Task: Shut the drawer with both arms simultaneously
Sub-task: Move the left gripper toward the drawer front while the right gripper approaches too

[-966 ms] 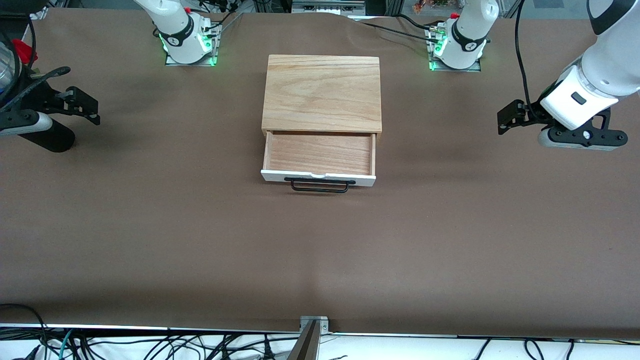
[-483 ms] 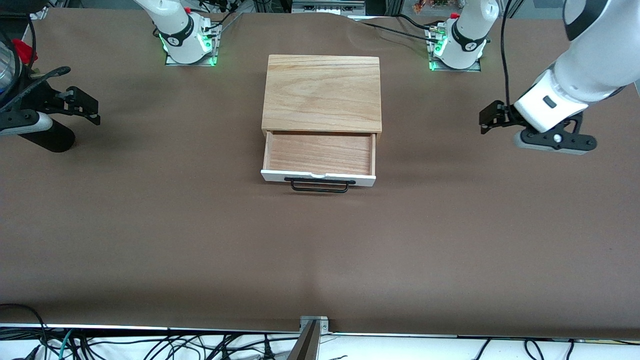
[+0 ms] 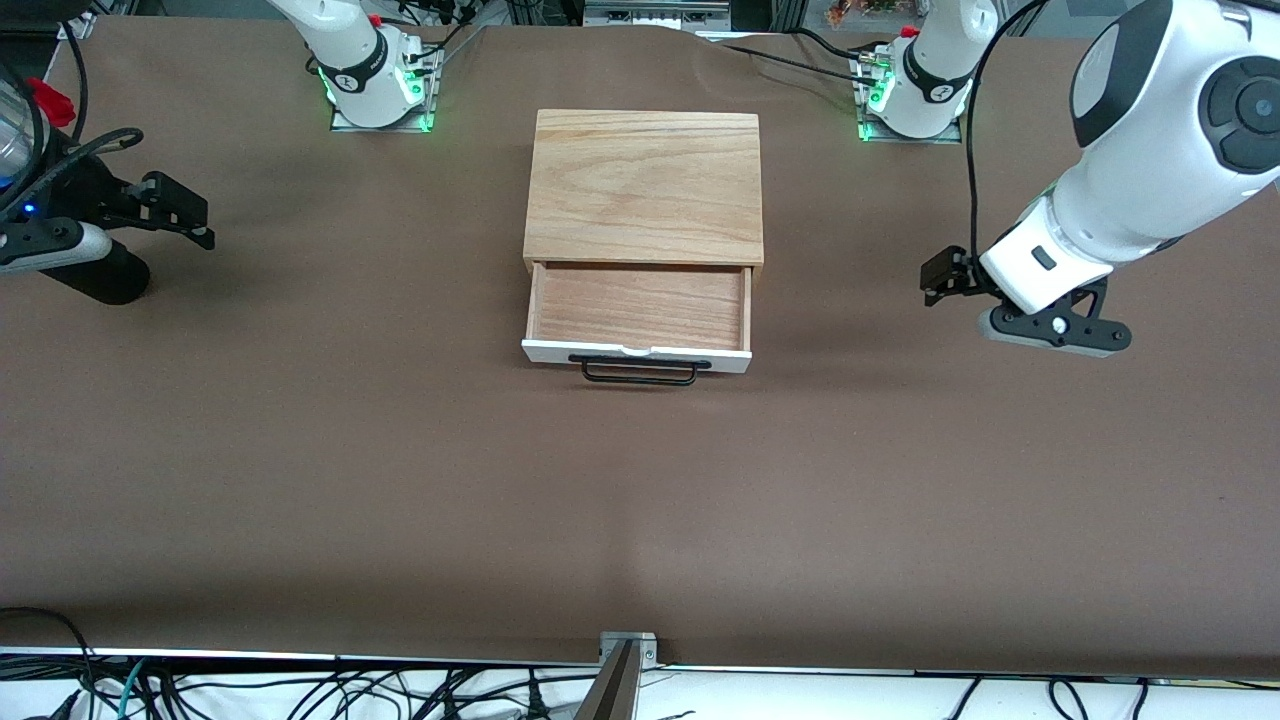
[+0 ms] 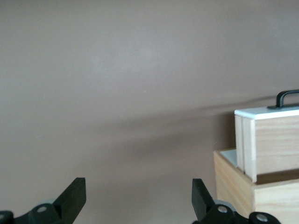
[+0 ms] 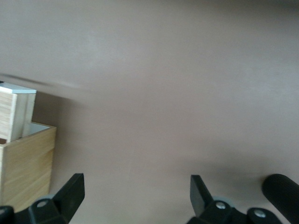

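Centrally on the table point(image 3: 400, 450), a cabinet point(image 3: 645, 185) with its drawer point(image 3: 640, 305) pulled out toward the front camera, white panel point(image 3: 636, 352) and black handle point(image 3: 640, 371) at the near edge, wood floor of the tray bare. Well apart from the drawer toward the left arm's end, the left gripper point(image 3: 933, 282) hanging over bare table, fingers spread wide with nothing between them, pointing down at the table. Seen from the left wrist, both black fingertips point(image 4: 74, 198) splayed far apart over brown surface, the cabinet point(image 4: 252, 191) and the drawer's side point(image 4: 273, 144) at the right edge of the view, panel point(image 4: 266, 112) and handle point(image 4: 286, 97) showing at the drawer's front end. Toward the right arm's end, the right gripper point(image 3: 190, 222) likewise over bare table, well clear of the cabinet, fingers released and wide, grasping nothing. From the right wrist, fingertips point(image 5: 72, 191) parted over the surface, the cabinet point(image 5: 23, 170) and drawer point(image 5: 16, 112) off at the left edge of the view, a dark cylinder point(image 5: 280, 191) just beside one finger. Neither gripper touching drawer or cabinet; drawer between the two grippers
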